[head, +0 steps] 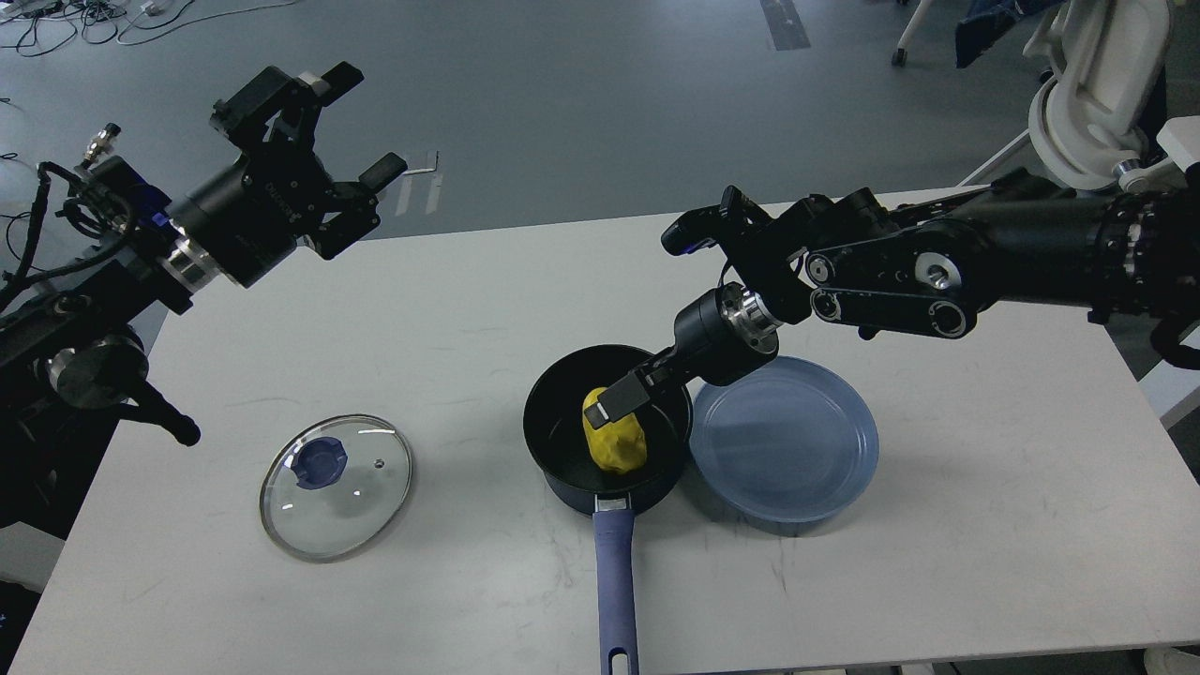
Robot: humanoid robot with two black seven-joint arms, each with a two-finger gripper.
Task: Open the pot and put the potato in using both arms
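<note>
The dark navy pot point(562, 469) stands open at the table's middle front, its blue-purple handle point(614, 581) pointing toward me. The yellow potato point(619, 445) lies inside it on the black bottom. My right gripper point(614, 401) reaches down into the pot from the right, its fingertips just over the potato's top; the potato sits lower than the fingers, so the grip looks released. The glass lid point(336, 486) with its blue knob lies flat on the table to the pot's left. My left gripper point(361, 127) is open and empty, held high over the table's back left corner.
A flat blue-grey plate point(786, 436) lies touching the pot's right side, under my right wrist. The white table point(984, 516) ends close to the pot handle's tip at the front. A white machine base stands off the back right corner.
</note>
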